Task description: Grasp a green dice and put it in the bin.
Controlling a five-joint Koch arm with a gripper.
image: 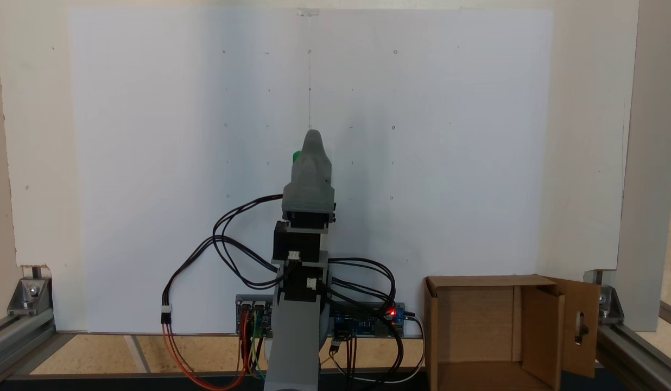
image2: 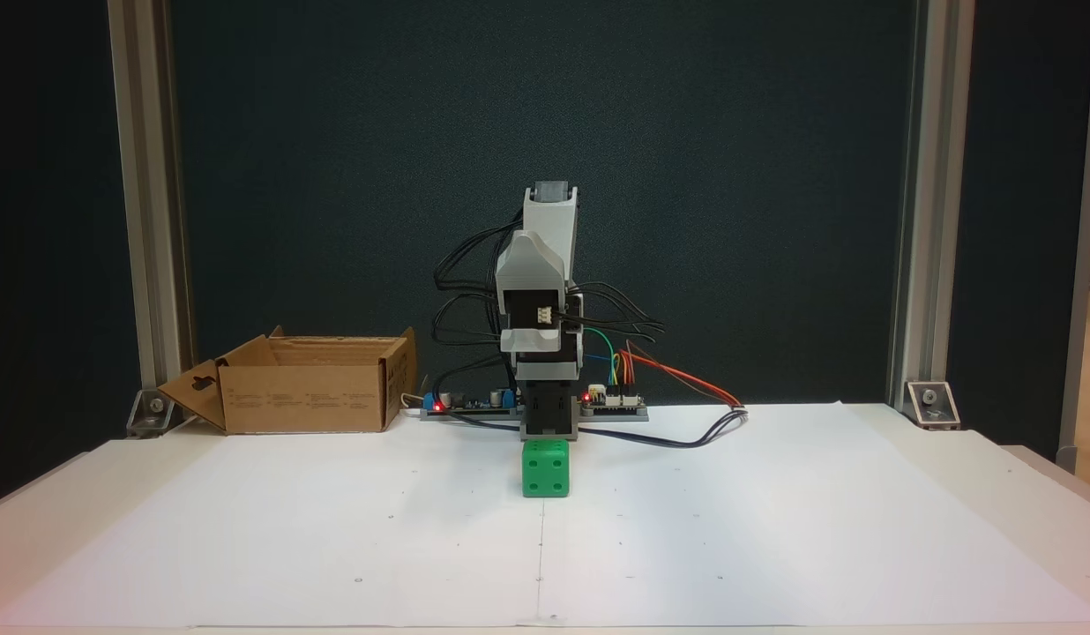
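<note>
The green dice (image2: 545,469) stands on the white paper at the middle of the table, straight in front of the arm's base. In a fixed view from behind the arm just a green sliver of the dice (image: 296,157) shows at the left of the grey gripper cover. The gripper (image2: 548,438) is raised above the dice, pointing forward; its jaws show in the front view. The bin (image2: 307,397) is a brown cardboard box with an open top and a slotted flap; it sits beside the arm's base, also seen as the bin (image: 487,281).
Circuit boards (image2: 611,401) with red lights and looping cables (image: 227,239) lie around the arm's base. Aluminium frame posts (image2: 915,220) and corner brackets (image: 29,293) stand at the table's sides. White paper (image2: 774,529) covers the table.
</note>
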